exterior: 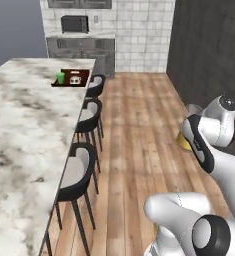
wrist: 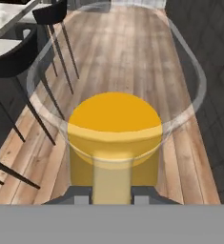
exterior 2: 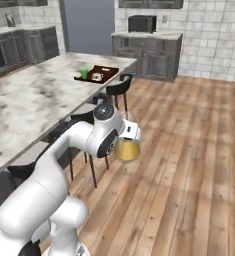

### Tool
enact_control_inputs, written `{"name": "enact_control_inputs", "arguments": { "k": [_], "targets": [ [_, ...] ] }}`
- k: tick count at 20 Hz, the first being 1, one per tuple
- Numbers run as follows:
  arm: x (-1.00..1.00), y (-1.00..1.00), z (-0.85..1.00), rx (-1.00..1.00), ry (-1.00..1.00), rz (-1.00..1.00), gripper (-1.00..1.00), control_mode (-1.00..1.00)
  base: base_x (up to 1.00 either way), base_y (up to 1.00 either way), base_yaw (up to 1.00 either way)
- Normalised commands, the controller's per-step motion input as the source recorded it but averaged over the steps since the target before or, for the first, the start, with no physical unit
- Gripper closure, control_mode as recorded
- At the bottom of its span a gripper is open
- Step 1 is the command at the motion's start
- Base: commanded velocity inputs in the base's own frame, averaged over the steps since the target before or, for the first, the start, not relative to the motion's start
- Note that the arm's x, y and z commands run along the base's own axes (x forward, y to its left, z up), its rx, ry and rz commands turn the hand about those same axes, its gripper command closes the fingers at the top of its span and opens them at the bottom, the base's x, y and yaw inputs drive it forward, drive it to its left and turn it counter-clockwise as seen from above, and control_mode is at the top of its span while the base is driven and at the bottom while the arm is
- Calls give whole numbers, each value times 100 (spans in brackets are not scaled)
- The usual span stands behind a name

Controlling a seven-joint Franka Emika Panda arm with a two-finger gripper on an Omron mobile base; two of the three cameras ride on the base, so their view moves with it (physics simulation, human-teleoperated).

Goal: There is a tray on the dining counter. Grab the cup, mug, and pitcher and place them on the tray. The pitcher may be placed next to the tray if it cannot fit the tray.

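I have the pitcher point(wrist: 114, 143) clamped between my gripper point(wrist: 113, 196) fingers, jaws narrowed on its glass, and it hangs in the air over the wood floor point(exterior 2: 189, 165), beside the black stools point(exterior: 81, 172). The tray point(exterior: 82, 79) sits at the dining counter's point(exterior: 24, 130) far corner by the stool-side edge, the cup point(exterior: 61, 77) and mug point(exterior: 75, 79) on it.

Amber pitcher point(exterior 2: 127, 149) upright above wood floor, green cup point(exterior 2: 84, 73) and white mug point(exterior 2: 96, 77) on tray point(exterior 2: 109, 71), dining counter point(exterior 2: 34, 100)
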Motion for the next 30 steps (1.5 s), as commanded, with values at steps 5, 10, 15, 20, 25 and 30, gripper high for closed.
{"name": "enact_control_inputs", "arguments": {
  "k": [5,10,15,20,25,30],
  "targets": [
    [0,0,0,0,0,0,100,100,100,-70,25],
    [0,0,0,0,0,0,100,100,100,-81,10],
    [0,0,0,0,0,0,100,100,100,-70,6],
    [0,0,0,0,0,0,100,100,100,-64,8],
    [0,0,0,0,0,0,100,100,100,-50,10],
    [0,0,0,0,0,0,100,100,100,-33,14]
  ]
}}
